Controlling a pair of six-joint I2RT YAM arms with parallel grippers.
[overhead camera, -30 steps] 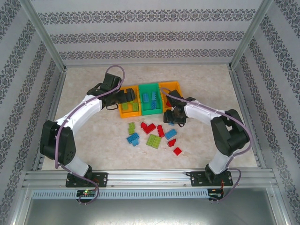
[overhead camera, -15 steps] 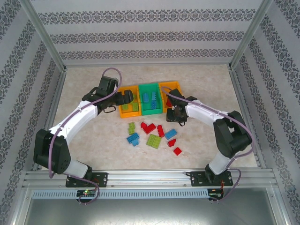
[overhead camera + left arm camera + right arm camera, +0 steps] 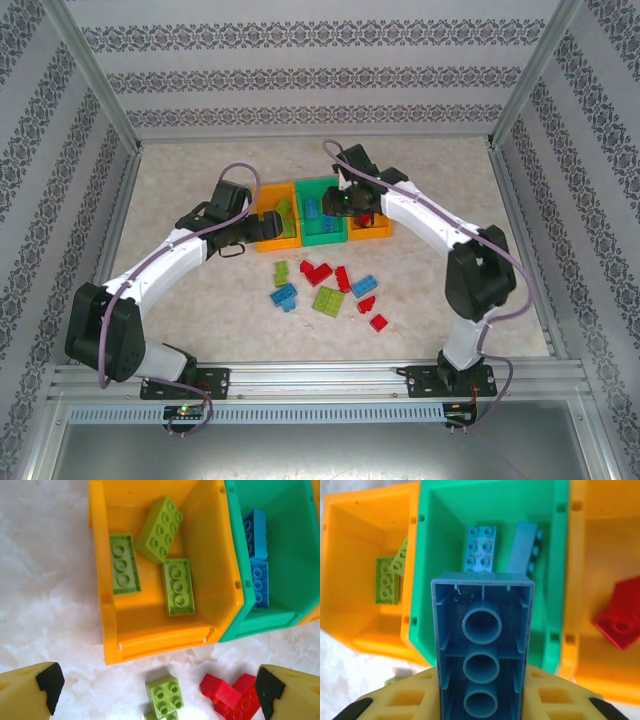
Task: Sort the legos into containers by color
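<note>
My right gripper (image 3: 481,707) is shut on a blue lego (image 3: 482,630), its hollow underside facing the wrist camera. It hangs above the green middle container (image 3: 560,580), where three blue legos (image 3: 480,547) lie. In the top view the right gripper (image 3: 350,205) is over that container (image 3: 322,238). My left gripper (image 3: 159,690) is open above a light green lego (image 3: 164,694) on the table, just in front of the left orange container (image 3: 150,640), which holds three light green legos (image 3: 177,586). The right orange container (image 3: 600,540) holds a red lego (image 3: 620,615).
Loose legos lie in front of the containers: a red L-shaped one (image 3: 317,270), green ones (image 3: 327,300), blue ones (image 3: 284,296) and small red ones (image 3: 378,322). Metal frame posts and patterned walls enclose the table (image 3: 200,300).
The right gripper shut on the blue lego near the loose pile, then lifted it up and back over the green container. The left gripper drew back from the left orange container toward its near edge.
</note>
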